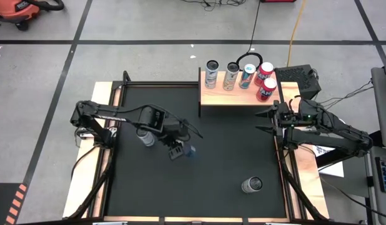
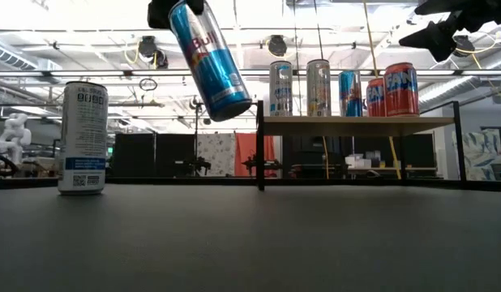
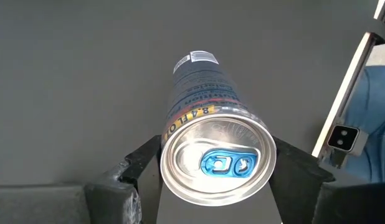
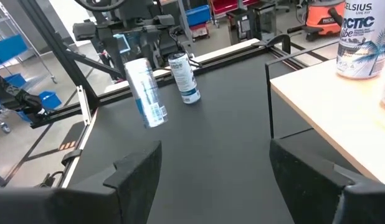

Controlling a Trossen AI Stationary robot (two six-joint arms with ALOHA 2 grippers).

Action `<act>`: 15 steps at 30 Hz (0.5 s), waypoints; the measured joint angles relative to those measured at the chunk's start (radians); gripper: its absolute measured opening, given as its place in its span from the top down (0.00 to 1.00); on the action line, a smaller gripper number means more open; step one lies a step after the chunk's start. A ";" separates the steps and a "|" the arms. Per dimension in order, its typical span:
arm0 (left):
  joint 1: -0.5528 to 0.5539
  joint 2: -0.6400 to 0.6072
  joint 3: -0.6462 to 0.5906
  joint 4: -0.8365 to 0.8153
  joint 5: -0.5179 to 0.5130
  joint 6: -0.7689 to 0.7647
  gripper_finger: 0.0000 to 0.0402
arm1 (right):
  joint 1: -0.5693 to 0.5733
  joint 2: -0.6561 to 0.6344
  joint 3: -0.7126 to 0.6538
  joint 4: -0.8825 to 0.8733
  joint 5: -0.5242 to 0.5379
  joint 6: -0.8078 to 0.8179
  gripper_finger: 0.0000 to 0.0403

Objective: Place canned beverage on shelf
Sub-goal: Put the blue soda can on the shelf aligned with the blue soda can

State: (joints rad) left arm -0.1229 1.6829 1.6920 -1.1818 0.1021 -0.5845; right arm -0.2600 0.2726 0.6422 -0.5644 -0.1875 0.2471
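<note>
Blue can (image 3: 208, 143) sits clamped between the two fingers (image 3: 139, 165) of the left claw (image 1: 179, 149), which grips it just below the top rim, so the claw is closed onto it partway. From that claw the can's body runs away and downward, its pull-tab end nearest the wrist and its base toward the bench (image 1: 230, 162). In the low view the can (image 2: 210, 61) hangs clear of the bench, tilted, long axis slanting with the base lower. The right claw (image 1: 263, 122) waits with fingers (image 4: 133, 174) spread and nothing between them, just beside the end of the wooden shelf (image 1: 233, 97), where five cans stand upright.
</note>
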 joint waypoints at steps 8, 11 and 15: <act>-0.001 0.000 0.000 -0.010 0.016 0.025 0.44 | 0.000 0.000 0.000 0.018 0.002 0.018 0.31; -0.001 0.000 0.000 -0.010 0.017 0.025 0.44 | 0.000 0.000 0.000 0.015 0.003 0.005 0.31; -0.001 0.000 0.000 -0.010 0.017 0.025 0.44 | 0.000 0.000 0.000 0.015 0.005 -0.004 0.31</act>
State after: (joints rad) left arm -0.1238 1.6829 1.6920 -1.1919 0.1192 -0.5594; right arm -0.2600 0.2726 0.6422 -0.5495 -0.1824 0.2432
